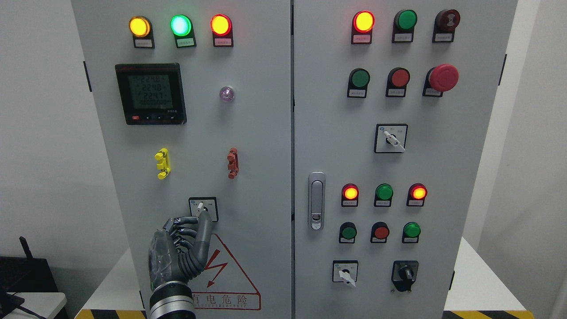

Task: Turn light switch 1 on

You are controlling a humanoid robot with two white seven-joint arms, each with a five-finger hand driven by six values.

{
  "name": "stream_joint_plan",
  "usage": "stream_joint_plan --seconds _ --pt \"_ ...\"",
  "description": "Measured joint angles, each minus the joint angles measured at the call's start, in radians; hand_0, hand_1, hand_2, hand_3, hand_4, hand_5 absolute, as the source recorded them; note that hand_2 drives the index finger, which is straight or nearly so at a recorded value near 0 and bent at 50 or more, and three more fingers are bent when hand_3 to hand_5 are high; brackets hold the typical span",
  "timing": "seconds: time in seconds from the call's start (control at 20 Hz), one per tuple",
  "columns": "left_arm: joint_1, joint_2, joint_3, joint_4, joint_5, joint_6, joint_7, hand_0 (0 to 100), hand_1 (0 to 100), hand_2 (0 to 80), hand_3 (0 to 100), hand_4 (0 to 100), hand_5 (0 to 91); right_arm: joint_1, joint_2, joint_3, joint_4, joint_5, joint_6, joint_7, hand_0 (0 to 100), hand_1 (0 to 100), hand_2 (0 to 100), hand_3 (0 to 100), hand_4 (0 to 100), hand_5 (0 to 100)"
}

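Switch (203, 208) low on the cabinet's left door (248, 146) has the left hand (179, 252) at it, fingers (204, 221) curled around its white lever.

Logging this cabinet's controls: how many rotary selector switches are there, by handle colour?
White-handled rotary switches: 3
Black-handled rotary switch: 1
Total: 4
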Motion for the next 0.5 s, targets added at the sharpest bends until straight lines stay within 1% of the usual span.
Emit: stream_joint_plan --seconds 0.5 --pt "-0.011 -0.001 -0.002 0.000 0.002 0.026 0.000 29 36 47.3 74 87 89.2 0.000 0.000 0.000 0.000 0.000 0.000 0.000 12 39 0 0 0 0"
